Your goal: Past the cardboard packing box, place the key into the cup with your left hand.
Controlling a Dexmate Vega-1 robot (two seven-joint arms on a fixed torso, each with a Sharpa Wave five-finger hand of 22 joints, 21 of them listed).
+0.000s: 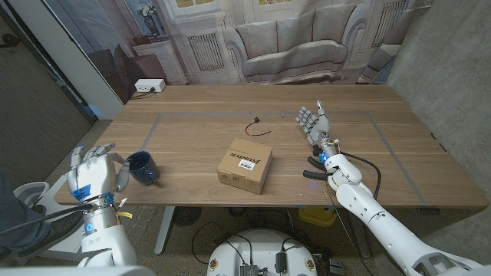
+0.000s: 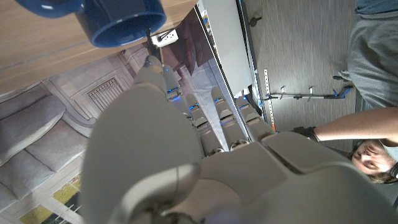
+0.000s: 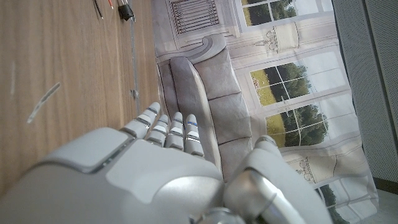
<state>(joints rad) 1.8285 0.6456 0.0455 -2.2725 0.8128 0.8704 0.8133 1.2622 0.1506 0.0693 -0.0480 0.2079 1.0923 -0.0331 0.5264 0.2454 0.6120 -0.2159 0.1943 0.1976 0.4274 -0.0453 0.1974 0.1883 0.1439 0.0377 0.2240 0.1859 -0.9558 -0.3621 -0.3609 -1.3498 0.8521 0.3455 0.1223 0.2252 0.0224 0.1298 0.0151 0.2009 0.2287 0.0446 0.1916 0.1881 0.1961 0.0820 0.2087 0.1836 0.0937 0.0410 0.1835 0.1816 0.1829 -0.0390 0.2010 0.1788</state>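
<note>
Head view: your left hand (image 1: 90, 175) hovers at the table's (image 1: 192, 123) near left corner, fingers partly closed, holding the key, just beside the blue cup (image 1: 143, 167).
Key: the small dark item in your left hand's fingertips, at the cup's rim.
Right hand (image 1: 313, 123): fingers extended, empty, near the red cord's right side.
Done: key picked up and brought to the cup.
Left: reach past the box, pick the key, drop it in the cup.
</note>
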